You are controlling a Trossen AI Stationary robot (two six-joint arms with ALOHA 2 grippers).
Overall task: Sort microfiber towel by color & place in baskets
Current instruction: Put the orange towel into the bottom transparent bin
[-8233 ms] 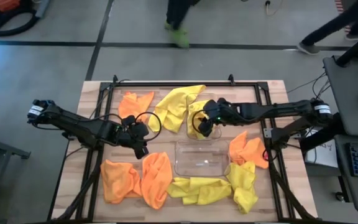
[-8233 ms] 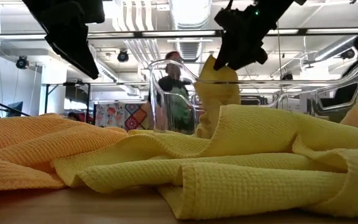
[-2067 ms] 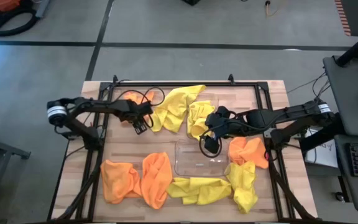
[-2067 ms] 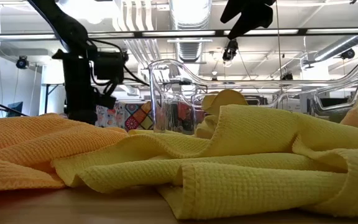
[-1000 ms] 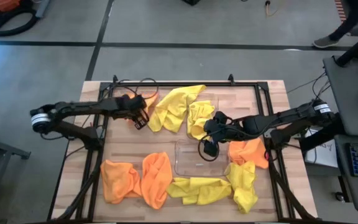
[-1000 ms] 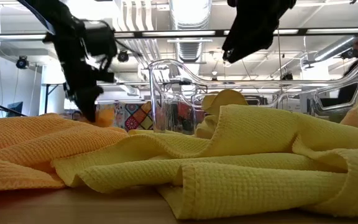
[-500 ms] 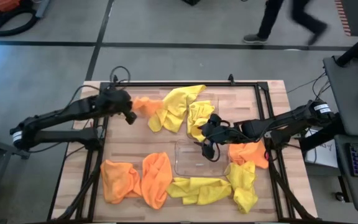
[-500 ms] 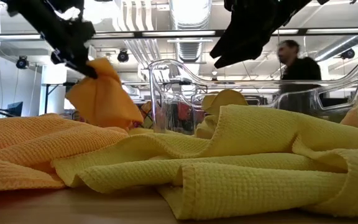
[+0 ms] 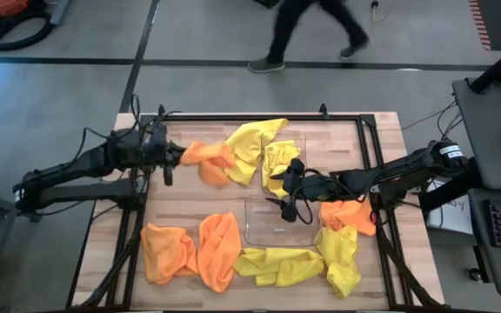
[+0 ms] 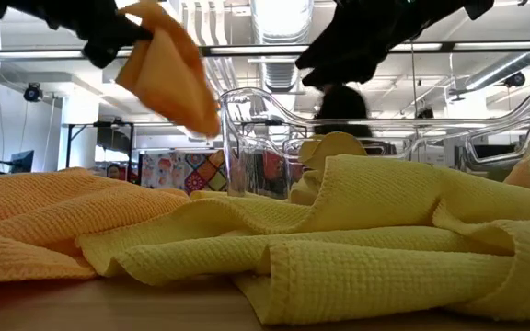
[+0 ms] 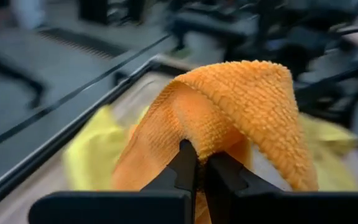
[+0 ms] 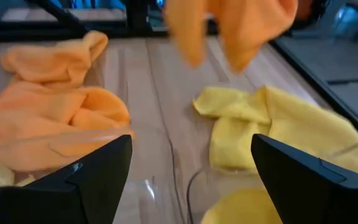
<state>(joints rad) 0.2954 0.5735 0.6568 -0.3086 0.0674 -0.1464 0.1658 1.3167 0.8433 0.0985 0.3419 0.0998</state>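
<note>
Grey concrete floor surrounds the wooden worktop (image 9: 190,204), and a person (image 9: 307,30) walks past beyond its far edge.

Taking the empty clear basket (image 9: 278,224) near the middle of the worktop as the landmark: the left gripper (image 9: 170,156) is well to its left and farther back, its fingers (image 11: 185,165) pinched tight on an orange towel (image 9: 209,159) that hangs clear of the wood. In the low view that towel (image 10: 168,60) dangles high, left of the basket wall.

The right gripper (image 9: 287,204) hovers at the basket's back rim, fingers (image 12: 101,171) spread wide and holding nothing.

A second basket (image 9: 285,156) sits just behind the first, with a yellow towel (image 9: 277,165) in it. Another yellow towel (image 9: 246,148) lies just to the left of that far basket. Two orange towels (image 9: 194,250) lie to the left of the near basket, an orange one (image 9: 348,213) to its right, and yellow ones (image 9: 307,261) along its front and right front corner.
</note>
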